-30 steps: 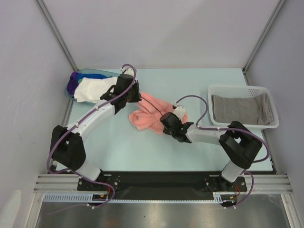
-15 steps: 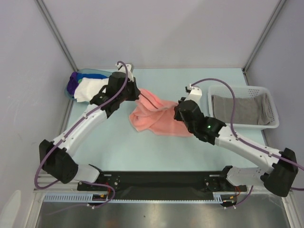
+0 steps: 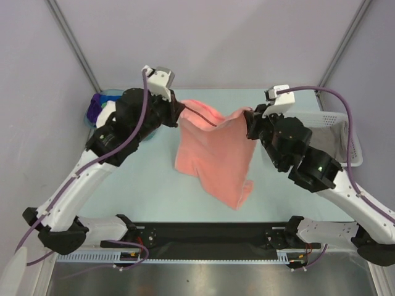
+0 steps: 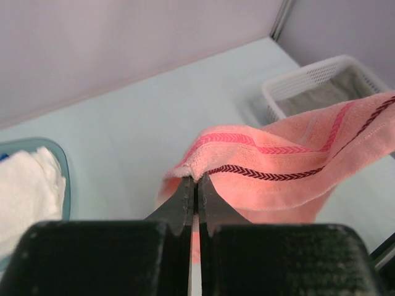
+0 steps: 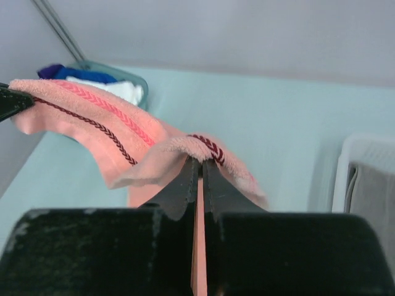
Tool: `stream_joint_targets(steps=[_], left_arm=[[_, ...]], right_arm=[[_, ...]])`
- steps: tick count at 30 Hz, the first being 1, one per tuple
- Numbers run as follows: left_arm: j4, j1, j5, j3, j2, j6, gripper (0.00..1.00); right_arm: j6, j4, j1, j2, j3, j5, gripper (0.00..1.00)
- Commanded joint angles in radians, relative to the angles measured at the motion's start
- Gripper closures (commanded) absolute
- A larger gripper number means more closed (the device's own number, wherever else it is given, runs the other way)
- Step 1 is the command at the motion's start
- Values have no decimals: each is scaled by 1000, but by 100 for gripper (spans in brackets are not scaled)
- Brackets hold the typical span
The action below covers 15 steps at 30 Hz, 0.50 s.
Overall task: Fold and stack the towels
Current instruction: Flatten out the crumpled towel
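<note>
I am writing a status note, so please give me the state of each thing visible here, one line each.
pink towel: unfolded, hanging by its top edge between both grippers
left gripper: shut on one corner of the pink towel
right gripper: shut on the other corner
grey towel: lying in the white basket
white towel: bunched in the blue tub

A towel (image 3: 213, 154) hangs above the middle of the desk (image 3: 148, 185). Its top edge is strung between the left gripper (image 3: 181, 117) on its left and the right gripper (image 3: 249, 123) on its right, each clamped on an upper corner. A tub (image 3: 113, 94) sits at the far left, partly behind the left arm, with piled towels (image 3: 94, 110) in it. A basket (image 3: 331, 116) sits at the right edge, beyond the right arm, with a second towel (image 4: 327, 97) inside.
</note>
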<state>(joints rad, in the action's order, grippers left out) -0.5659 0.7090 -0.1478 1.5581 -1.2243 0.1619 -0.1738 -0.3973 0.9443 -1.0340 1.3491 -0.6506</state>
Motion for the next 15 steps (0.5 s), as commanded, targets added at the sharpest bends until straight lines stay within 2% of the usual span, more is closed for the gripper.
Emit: stream_joint_targets(steps=[1, 8, 11, 15], left_arm=[[-17, 35, -13, 112, 75, -97, 100], [53, 43, 140, 203, 173, -142, 100], [78, 43, 217, 266, 183, -153, 100], [95, 43, 246, 377, 160, -159, 100]], right_arm=[[157, -3, 40, 26, 105, -23, 100], [253, -3, 86, 51, 217, -1, 100], [283, 0, 96, 54, 271, 26, 100], [316, 5, 102, 46, 350, 68, 100]])
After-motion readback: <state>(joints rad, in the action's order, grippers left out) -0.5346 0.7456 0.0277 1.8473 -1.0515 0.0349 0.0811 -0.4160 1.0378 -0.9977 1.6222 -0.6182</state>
